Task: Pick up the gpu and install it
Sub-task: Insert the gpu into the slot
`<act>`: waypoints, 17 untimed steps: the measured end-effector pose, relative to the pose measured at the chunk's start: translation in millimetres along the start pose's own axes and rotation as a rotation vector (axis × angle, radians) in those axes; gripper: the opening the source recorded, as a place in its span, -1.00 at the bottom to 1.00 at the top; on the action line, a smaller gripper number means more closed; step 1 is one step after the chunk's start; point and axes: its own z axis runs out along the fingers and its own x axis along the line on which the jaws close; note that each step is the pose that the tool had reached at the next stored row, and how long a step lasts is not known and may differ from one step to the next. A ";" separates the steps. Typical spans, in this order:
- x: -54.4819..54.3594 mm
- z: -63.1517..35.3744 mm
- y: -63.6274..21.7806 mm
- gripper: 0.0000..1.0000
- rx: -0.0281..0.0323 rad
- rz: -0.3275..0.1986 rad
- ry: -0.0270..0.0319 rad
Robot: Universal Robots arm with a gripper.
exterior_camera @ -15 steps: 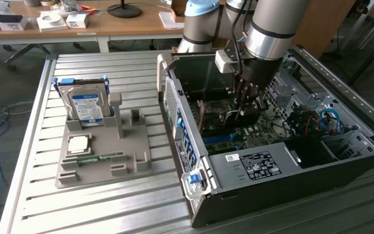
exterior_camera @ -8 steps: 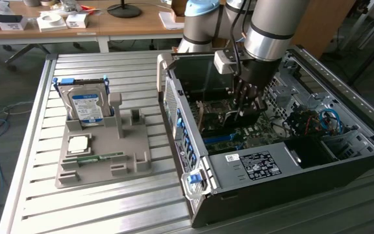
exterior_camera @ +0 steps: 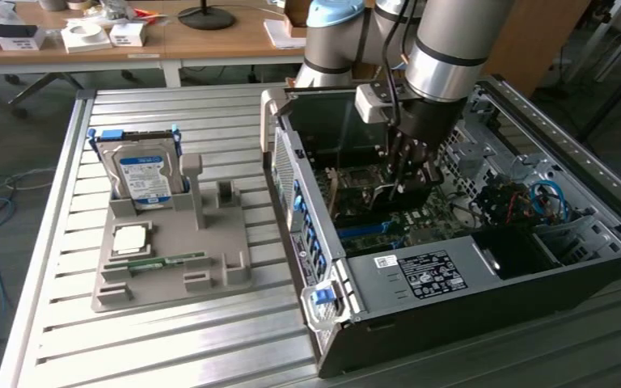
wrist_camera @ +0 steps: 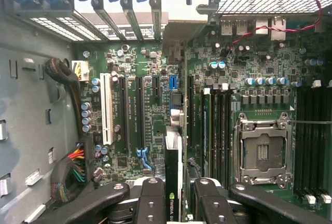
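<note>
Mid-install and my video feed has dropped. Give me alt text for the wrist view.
The jaws grip a thin black graphics card, seen edge-on, over the green motherboard inside the grey metal computer case. Long expansion slots run either side of the card, and an empty silver processor socket sits farther off.

Bright, even amb. light, soft shadows

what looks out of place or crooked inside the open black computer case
Nothing stands out. The thin black gpu card sits edge-on in the gripper, parallel to the slots of the green motherboard, not tilted. The silver processor socket is empty.
</note>
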 end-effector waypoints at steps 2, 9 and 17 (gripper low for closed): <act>0.1 0.6 0.0 -0.47 -0.0001 0.000 0.0002; 0.0 1.5 0.0 -0.47 0.0000 0.000 0.0000; 0.1 1.6 1.0 -0.47 -0.0001 0.000 0.0003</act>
